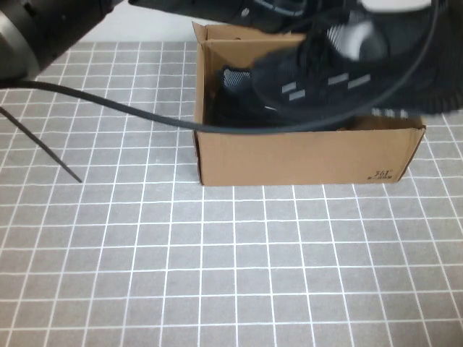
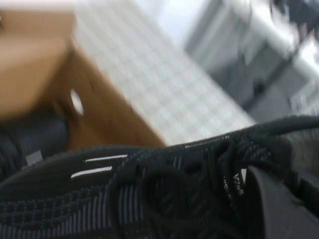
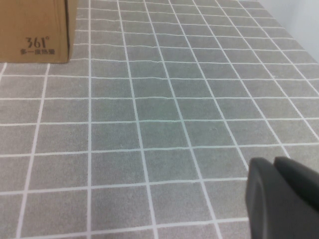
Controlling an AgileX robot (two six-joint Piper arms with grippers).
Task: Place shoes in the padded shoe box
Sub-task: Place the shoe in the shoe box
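Observation:
A black knit sneaker (image 1: 318,81) with short white side stripes hangs blurred above the open brown cardboard shoe box (image 1: 304,155). My left gripper (image 1: 346,35) reaches over the box from the left and is shut on this sneaker. In the left wrist view one dark finger (image 2: 271,201) sits at the laces of the sneaker (image 2: 124,199), with the box wall (image 2: 30,74) behind. A second dark shoe (image 1: 230,78) lies inside the box, mostly hidden. My right gripper (image 3: 279,191) is shut and empty, low over the mat, off the box's printed corner (image 3: 37,30).
A grey mat with a white grid (image 1: 217,275) covers the table in front of and left of the box. A black cable (image 1: 108,101) crosses from the left arm over the box front. The box stands near the table's far edge.

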